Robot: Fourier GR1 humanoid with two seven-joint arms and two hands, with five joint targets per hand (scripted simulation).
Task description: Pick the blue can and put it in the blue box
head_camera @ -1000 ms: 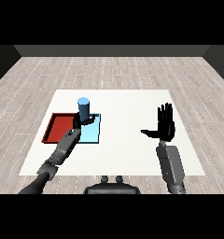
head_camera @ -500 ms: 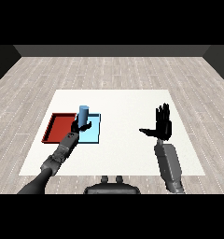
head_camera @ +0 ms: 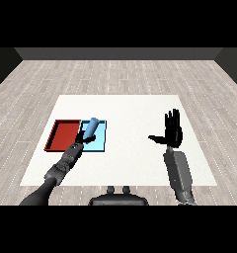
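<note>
head view: we see our left hand (head_camera: 81, 140) curled round the blue can (head_camera: 91, 127), tilted up-right over the blue tray (head_camera: 101, 143); our right hand (head_camera: 173, 132) is splayed wide.

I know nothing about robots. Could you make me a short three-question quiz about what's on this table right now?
1. True or false: the blue can stands upright on the red tray.
2. Which hand is spread open, away from both trays?
3. The can is tilted over the: A) bare table, B) light blue tray, C) floor.

Key
1. False: it is tilted, over the light blue tray.
2. The right hand; the left hand is at the can.
3. B
</note>
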